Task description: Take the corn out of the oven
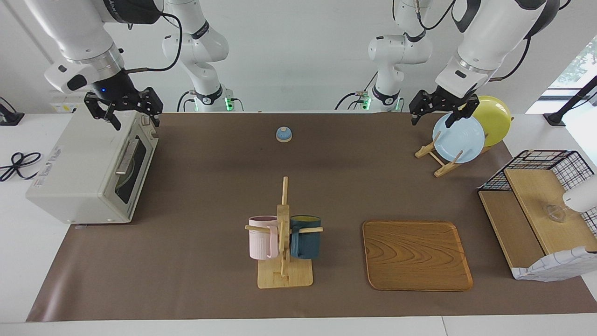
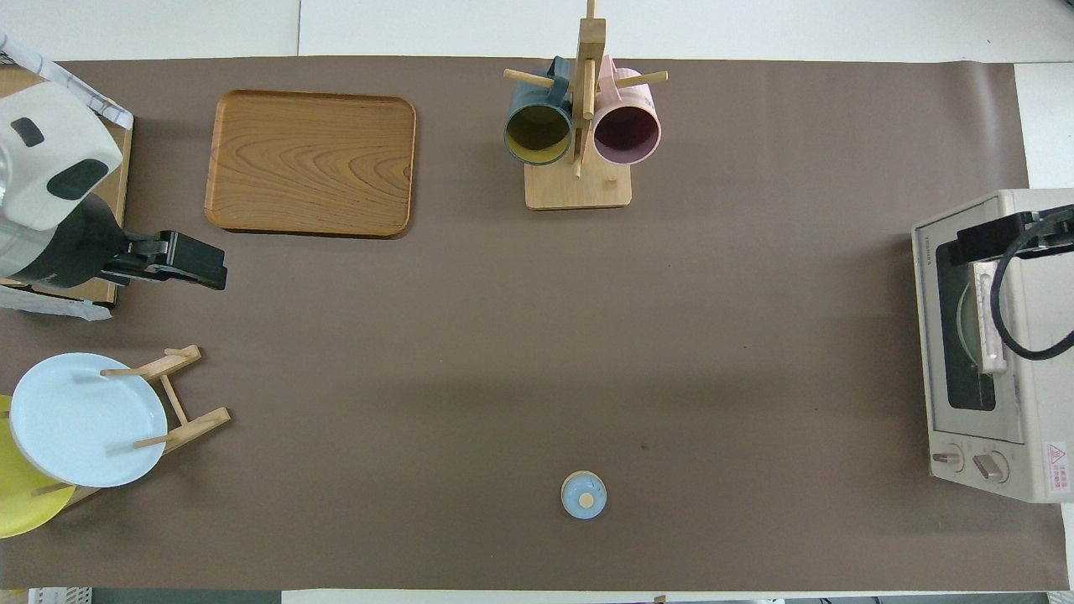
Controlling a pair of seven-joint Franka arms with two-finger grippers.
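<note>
The off-white oven (image 1: pixel 79 163) stands at the right arm's end of the table, its dark glass door shut and the bar handle (image 1: pixel 127 156) facing the table's middle. The corn is hidden; only a pale round shape shows through the glass (image 2: pixel 965 335). My right gripper (image 1: pixel 137 122) hangs open over the oven's top edge above the door, holding nothing; it also shows in the overhead view (image 2: pixel 994 237). My left gripper (image 1: pixel 431 122) waits open and empty in the air between the plate rack (image 1: pixel 438 161) and the tray.
The plate rack holds a light blue plate (image 1: pixel 459 137) and a yellow plate (image 1: pixel 496 119). A mug tree (image 1: pixel 283 233) with a pink and a dark blue mug, a wooden tray (image 1: pixel 416 255), a small blue knobbed lid (image 1: pixel 283 134), and a wire shelf (image 1: pixel 536 205) also stand here.
</note>
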